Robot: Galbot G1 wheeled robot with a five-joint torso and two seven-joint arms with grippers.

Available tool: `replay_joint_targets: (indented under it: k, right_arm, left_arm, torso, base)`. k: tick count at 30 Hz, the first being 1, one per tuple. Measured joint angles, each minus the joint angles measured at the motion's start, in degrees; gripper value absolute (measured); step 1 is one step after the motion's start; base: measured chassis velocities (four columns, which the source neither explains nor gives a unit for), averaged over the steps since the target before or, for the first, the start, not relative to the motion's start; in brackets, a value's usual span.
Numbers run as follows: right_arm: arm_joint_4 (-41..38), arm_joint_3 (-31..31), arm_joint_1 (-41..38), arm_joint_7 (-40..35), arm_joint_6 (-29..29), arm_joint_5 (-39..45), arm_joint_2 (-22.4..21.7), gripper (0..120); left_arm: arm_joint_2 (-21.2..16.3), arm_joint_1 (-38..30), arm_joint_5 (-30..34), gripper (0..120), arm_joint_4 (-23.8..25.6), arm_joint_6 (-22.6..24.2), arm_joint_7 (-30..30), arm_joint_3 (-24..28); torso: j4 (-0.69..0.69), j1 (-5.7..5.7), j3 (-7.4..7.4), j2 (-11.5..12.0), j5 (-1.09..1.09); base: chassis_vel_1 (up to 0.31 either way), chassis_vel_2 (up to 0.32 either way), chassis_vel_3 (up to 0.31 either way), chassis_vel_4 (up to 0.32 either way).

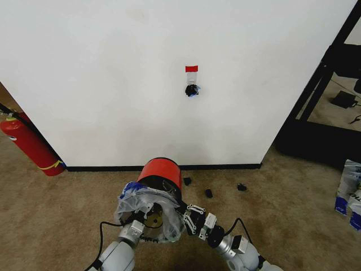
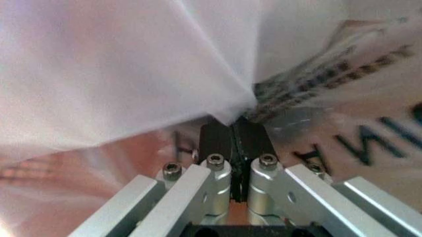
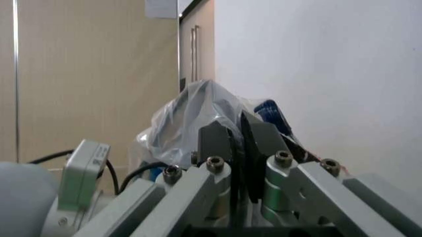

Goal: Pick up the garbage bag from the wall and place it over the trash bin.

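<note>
In the left wrist view the left gripper [image 2: 232, 129] has its jaws pressed together on a gathered fold of the garbage bag [image 2: 118, 74], the thin white film fanning out from the pinch with black lettering showing through. In the right wrist view the right gripper [image 3: 238, 133] has its pads nearly together with only a thin slit between them, and the bag's film caught there; the crumpled plastic lies just beyond its tips.

From the head view, both grippers meet low at the near side of the trash bin [image 1: 160, 171], the left gripper [image 1: 148, 217] buried under the film and the right gripper [image 1: 189, 217] at the bag's right edge. The garbage bag [image 1: 138, 202] sits bunched over the bin's near opening, a blue patch at its far left corner, while the bin's red part stays uncovered. The bin stands on the carpet [image 1: 67, 214] close to the wall [image 1: 113, 73], where the black hook [image 1: 192, 90] under the red tape strip [image 1: 192, 68] hangs bare.

So the pick looks done and the placing is in hand. The next move, as I judge it, calls for spreading the bag's mouth wider so its rim drapes around the bin rather than heaping on one side
</note>
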State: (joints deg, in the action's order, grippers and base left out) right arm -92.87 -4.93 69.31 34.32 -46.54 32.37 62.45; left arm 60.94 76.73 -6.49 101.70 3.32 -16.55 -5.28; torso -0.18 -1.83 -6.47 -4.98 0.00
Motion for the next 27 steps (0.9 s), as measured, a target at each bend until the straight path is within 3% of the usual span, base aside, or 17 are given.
replay_joint_targets:
  k: [8, 20, 27]
  right_arm:
    - [-1.7, -0.3, 0.44, 0.71, 1.55, 2.63, -0.73, 1]
    - [1.87, 0.41, -0.74, -4.22, -0.57, -1.54, 1.13, 1]
    - [3.27, -0.05, -0.82, -2.61, -0.66, -4.32, 2.52, 1]
  left_arm:
    - [0.87, -0.72, -0.9, 0, -2.0, -0.11, -1.19, 0.21]
    - [0.46, 1.75, 1.28, 0, 4.7, -1.09, 1.14, 1.63]
    - [3.14, 0.82, -0.08, 0, 2.16, -1.08, 1.26, 2.0]
  torso:
    - [0.0, 0.0, 0.0, 0.0, 0.0]
    - [0.0, 0.0, 0.0, 0.0, 0.0]
    - [0.0, 0.0, 0.0, 0.0, 0.01]
  base:
    - [0.0, 0.0, 0.0, 0.0]
    - [0.0, 0.0, 0.0, 0.0]
    - [0.0, 0.0, 0.0, 0.0]
